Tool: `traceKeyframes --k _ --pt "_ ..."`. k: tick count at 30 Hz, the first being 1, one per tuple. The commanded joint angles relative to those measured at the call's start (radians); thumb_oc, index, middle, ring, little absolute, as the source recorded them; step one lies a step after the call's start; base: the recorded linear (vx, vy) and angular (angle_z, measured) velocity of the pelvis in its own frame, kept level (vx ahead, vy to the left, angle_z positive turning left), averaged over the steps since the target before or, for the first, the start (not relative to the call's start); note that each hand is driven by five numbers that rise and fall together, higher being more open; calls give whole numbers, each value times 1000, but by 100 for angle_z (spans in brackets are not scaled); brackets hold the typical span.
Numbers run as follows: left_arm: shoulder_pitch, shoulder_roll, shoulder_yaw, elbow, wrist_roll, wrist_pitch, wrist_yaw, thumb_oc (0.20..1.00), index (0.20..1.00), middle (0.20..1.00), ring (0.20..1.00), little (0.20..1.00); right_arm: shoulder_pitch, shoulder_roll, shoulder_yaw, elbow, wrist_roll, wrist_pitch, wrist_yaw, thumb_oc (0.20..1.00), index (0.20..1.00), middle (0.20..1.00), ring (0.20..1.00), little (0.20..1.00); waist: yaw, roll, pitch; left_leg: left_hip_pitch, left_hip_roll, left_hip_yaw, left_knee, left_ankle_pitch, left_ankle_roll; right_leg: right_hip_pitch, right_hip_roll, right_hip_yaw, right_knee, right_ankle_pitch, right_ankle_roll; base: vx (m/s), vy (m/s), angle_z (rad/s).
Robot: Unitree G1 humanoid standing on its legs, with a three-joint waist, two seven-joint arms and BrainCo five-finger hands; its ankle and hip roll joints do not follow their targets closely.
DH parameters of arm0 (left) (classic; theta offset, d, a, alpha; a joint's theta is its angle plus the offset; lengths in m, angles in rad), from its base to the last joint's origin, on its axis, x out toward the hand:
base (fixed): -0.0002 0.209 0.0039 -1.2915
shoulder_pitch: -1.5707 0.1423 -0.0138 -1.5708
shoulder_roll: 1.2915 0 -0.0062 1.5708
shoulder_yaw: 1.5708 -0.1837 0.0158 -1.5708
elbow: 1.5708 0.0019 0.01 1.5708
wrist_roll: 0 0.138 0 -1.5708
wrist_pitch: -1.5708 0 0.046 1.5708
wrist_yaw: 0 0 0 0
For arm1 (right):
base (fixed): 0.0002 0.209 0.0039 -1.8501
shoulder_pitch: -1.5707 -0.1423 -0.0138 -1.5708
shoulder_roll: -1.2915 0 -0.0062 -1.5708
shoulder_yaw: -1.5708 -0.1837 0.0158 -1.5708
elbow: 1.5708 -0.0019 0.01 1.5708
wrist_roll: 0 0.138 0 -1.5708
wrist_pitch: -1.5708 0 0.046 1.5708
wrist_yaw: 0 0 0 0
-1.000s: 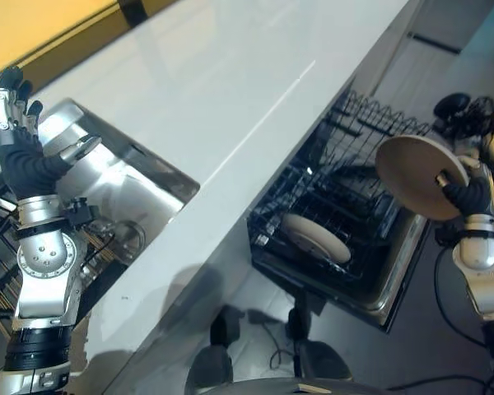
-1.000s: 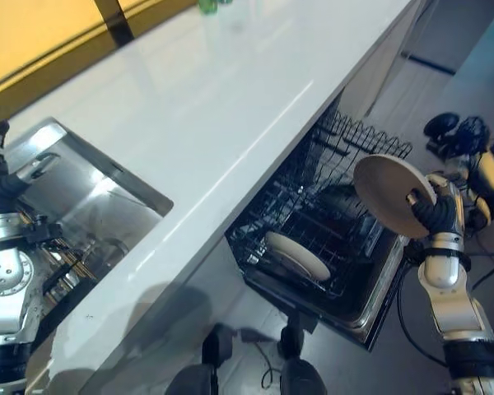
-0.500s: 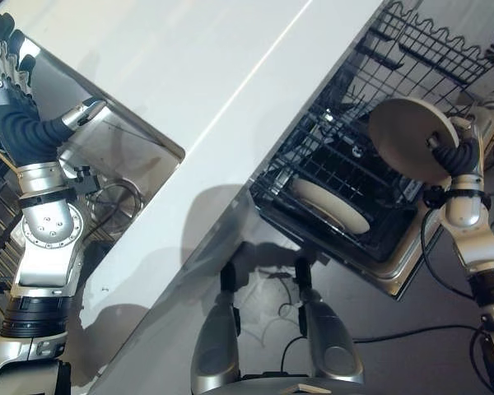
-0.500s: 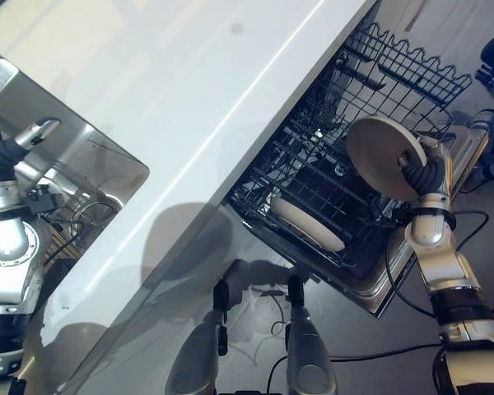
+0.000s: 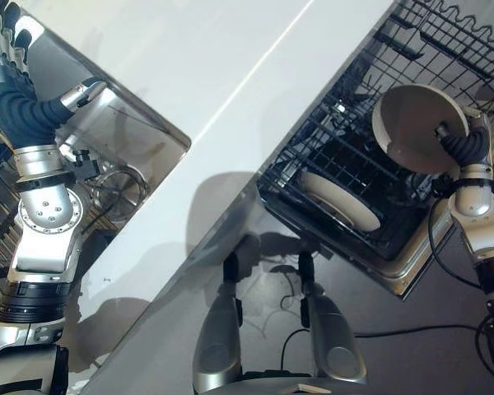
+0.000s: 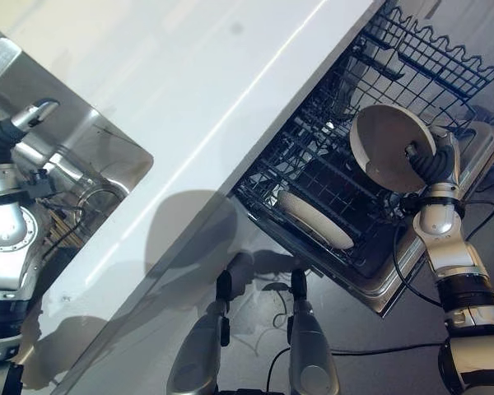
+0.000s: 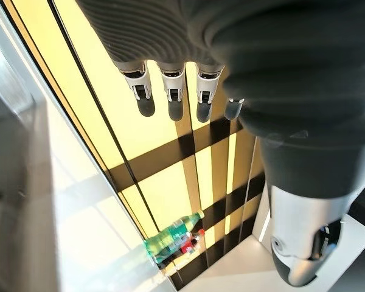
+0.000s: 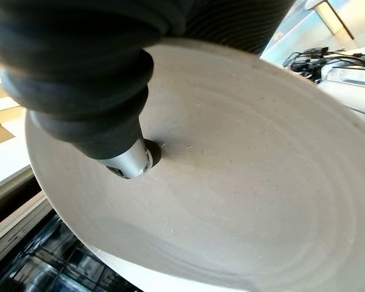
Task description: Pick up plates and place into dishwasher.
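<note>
Left eye view: at right of frame, the right hand (image 5: 465,148) pinches a beige plate (image 5: 412,127) on edge above the dishwasher rack (image 5: 346,156); a second plate (image 5: 339,199) lies inside. Upper left, the left hand (image 5: 12,78) is raised by the sink (image 5: 128,144). Left wrist view: its fingers (image 7: 173,100) are straight, holding nothing.

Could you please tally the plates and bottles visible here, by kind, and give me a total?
Plates: 2, the held plate gripped by the right hand and the racked plate in the dishwasher rack.
Bottles: 2, the green bottle and the dark bottle with a red cap on the counter.
Total: 4
</note>
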Motion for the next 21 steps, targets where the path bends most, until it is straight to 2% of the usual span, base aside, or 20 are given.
traceKeyframes --k 1,6,8,14,21 --pt "-32 36 12 8 7 -35 -4 1000 1000 1000 1000 1000 -28 -41 -48 -109 2 -65 -28 200 200 200 200 200 3 -55 -52 -38 2 -27 19 24 32 -9 -5 -35 48 -48 -15 32 -21 5" --pt "-31 32 16 11 2 -22 -38 1000 1000 1000 1000 1000 -15 -53 -52 -152 -22 -36 33 200 200 200 200 200 9 -77 -70 -32 4 -28 37 21 30 5 -2 -43 50 -46 -15 50 -47 1" --pt "-31 29 18 15 7 -21 -50 1000 1000 1000 1000 1000 -9 -46 -49 -148 -17 -47 60 200 200 200 200 200 12 -82 -71 -33 4 -30 41 21 30 7 -1 -45 50 -45 -16 34 -48 1" --pt "-56 37 10 42 4 -24 -65 1000 1000 1000 1000 1000 -14 -29 -8 -102 28 -42 199 200 200 200 200 200 17 -79 -60 -41 3 -32 37 28 31 0 -7 -57 54 -41 -15 1 -15 4" --pt "-91 44 -6 45 11 -11 -63 1000 1000 1000 1000 1000 -29 -25 68 -34 26 -17 275 200 200 200 200 200 17 -74 -38 -64 -3 -31 48 34 31 -23 -14 -62 67 -37 -14 -4 1 0"
